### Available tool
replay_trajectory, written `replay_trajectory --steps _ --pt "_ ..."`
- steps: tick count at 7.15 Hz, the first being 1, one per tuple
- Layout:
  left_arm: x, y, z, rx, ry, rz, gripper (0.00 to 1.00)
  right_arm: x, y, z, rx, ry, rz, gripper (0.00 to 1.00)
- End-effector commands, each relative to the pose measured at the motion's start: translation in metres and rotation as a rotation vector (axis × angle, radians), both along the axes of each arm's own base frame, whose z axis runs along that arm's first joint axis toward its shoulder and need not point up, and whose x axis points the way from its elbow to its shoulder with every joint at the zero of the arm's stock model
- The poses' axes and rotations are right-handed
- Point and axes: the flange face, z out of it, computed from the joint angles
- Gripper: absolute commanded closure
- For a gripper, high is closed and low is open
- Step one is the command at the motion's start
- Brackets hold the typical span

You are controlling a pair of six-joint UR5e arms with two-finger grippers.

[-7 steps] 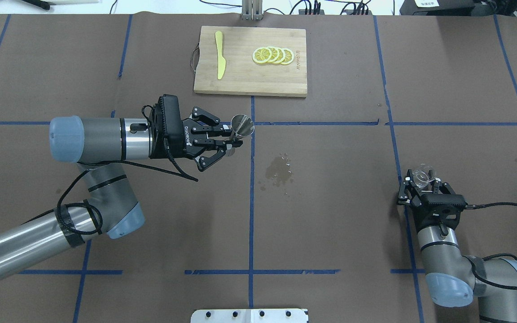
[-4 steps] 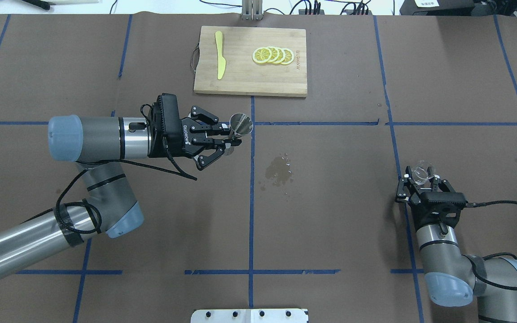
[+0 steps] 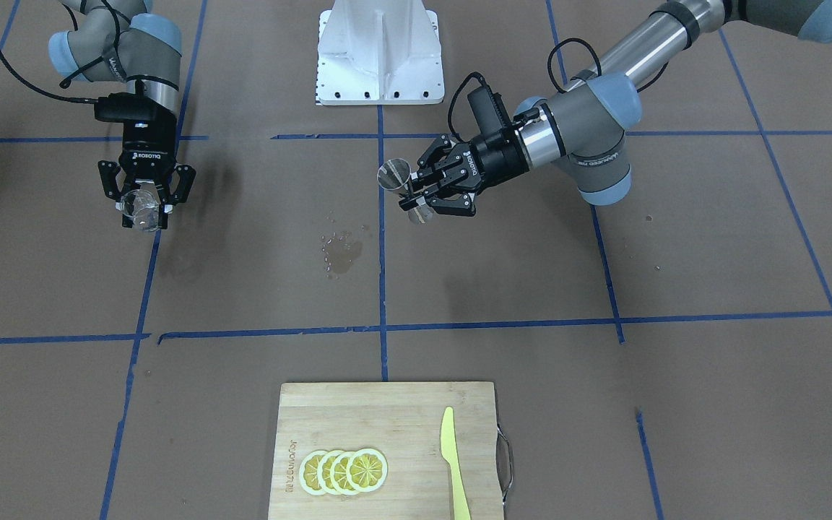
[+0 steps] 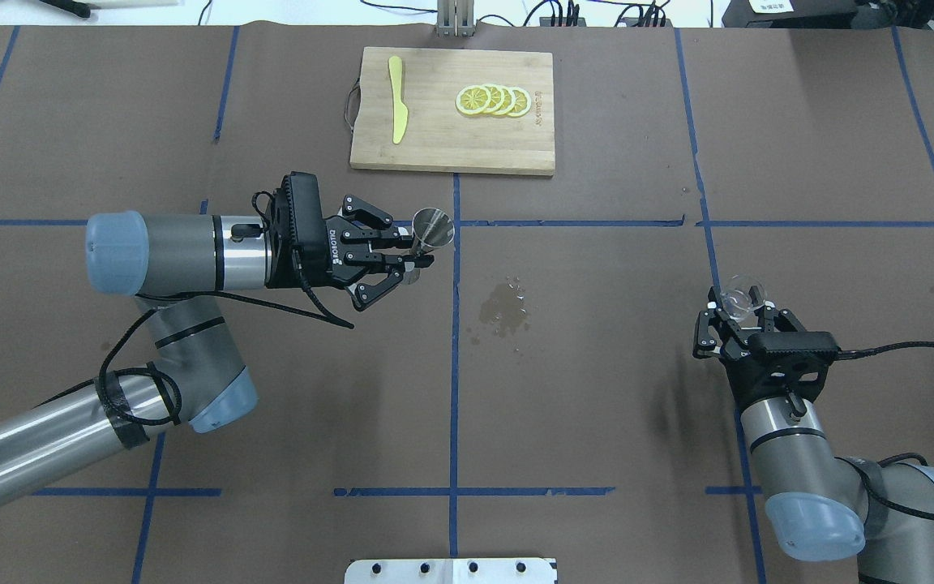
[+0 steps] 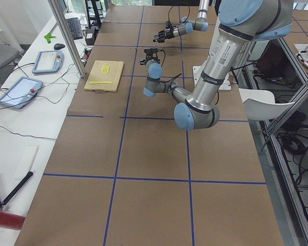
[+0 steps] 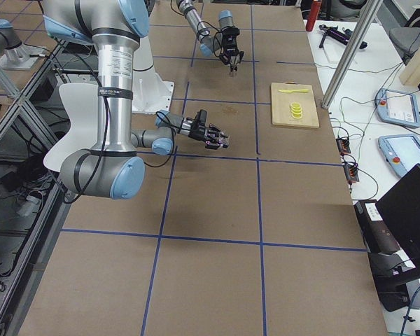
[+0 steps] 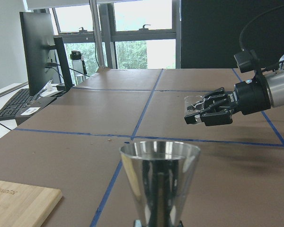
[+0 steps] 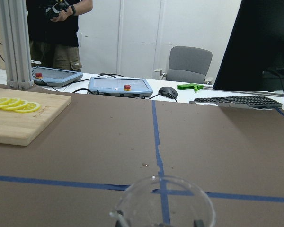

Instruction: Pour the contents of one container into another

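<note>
Jaws closed: left gripper (image 4: 420, 259) on steel jigger (image 4: 433, 227), right gripper (image 4: 741, 315) on glass (image 4: 743, 294).

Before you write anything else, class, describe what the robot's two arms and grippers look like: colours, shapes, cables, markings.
Both the left arm and right arm are silver-grey tubes with pale blue joint caps and black cables alongside. The left gripper and right gripper are black, with linked fingers; white ROBOTIQ lettering shows on them.
</note>
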Motion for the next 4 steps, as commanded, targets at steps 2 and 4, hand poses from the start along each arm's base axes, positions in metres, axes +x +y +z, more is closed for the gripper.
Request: replay_trajectory --steps 2,4 --pt "0.012 -0.001 -0.004 -0.011 -0.003 0.010 1.00 0.020 -0.020 -0.012 0.013 0.018 -0.076 1.00" --pt "0.021 -0.005 -0.021 -0.015 0.002 0.001 1.00 0.030 -0.022 -0.028 0.105 0.163 -0.032 1.00"
